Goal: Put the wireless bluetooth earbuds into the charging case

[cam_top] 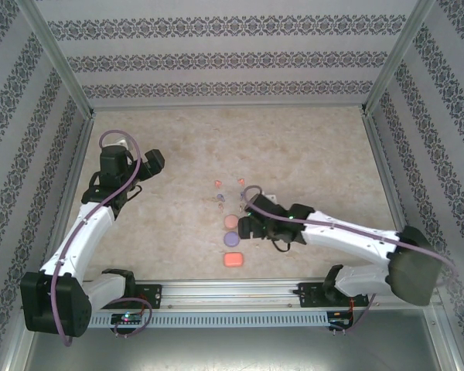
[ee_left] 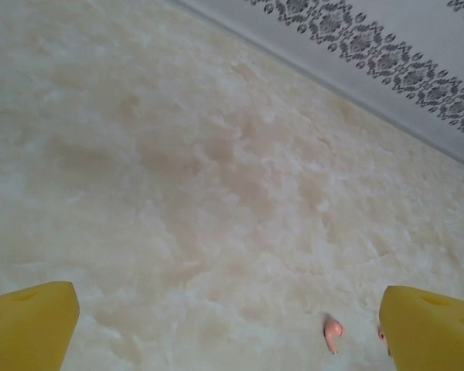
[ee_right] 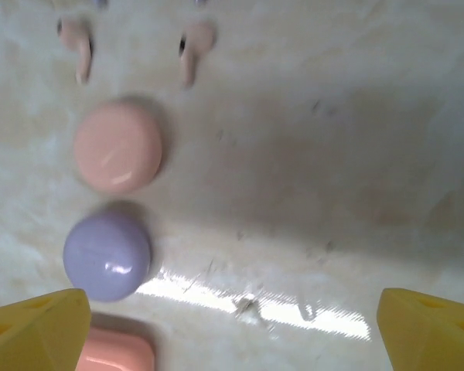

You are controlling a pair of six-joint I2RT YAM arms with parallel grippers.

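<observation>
From above, the earbuds lie just beyond the purple case, with wide bare table farther on. Left wrist: the left claw is fully open and empty, with one pale earbud beside its finger. Right wrist: the right claw is fully open and empty, to the right of the purple case.

White arms, black joints, purple cables, yellow claws

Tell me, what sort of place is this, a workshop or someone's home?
Probably a robot test booth, not a home: a left arm and a right arm bolted to a rail beside a marble-look table, boxed in by patterned wall panels on metal framing.
</observation>
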